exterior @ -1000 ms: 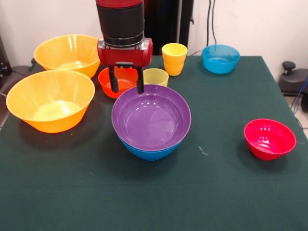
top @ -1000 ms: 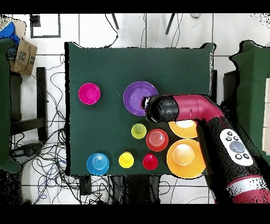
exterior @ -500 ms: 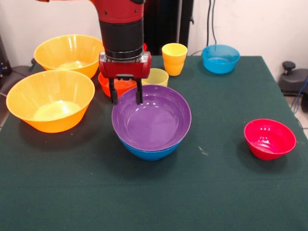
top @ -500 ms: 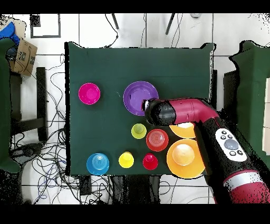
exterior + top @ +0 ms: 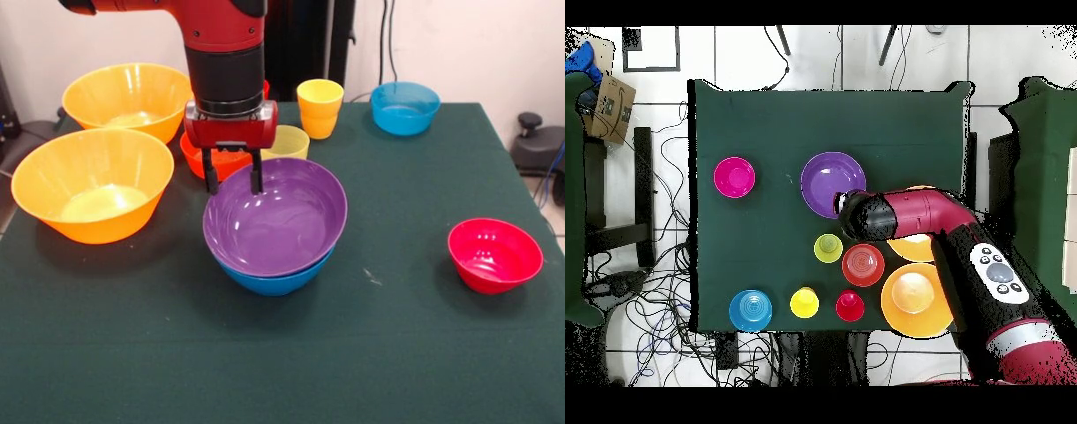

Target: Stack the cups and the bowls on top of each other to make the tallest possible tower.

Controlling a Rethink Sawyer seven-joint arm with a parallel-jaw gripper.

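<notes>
No legible txt anywhere

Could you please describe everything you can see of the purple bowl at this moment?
The purple bowl is wide, round, glossy and looks like plastic, empty inside. It sits nested in the blue bowl near the table's middle, tilted, with its rim raised on the near right side. The gripper straddles the far left rim, one finger inside and one outside. Nothing else touches it.

The table (image 5: 424, 353) wore a dark green cloth. Around the blue bowl (image 5: 275, 281) at its middle stood 2 large yellow-orange bowls (image 5: 93, 185) left, a pink-red bowl (image 5: 494, 255) right, and cups (image 5: 320, 108) behind.
</notes>
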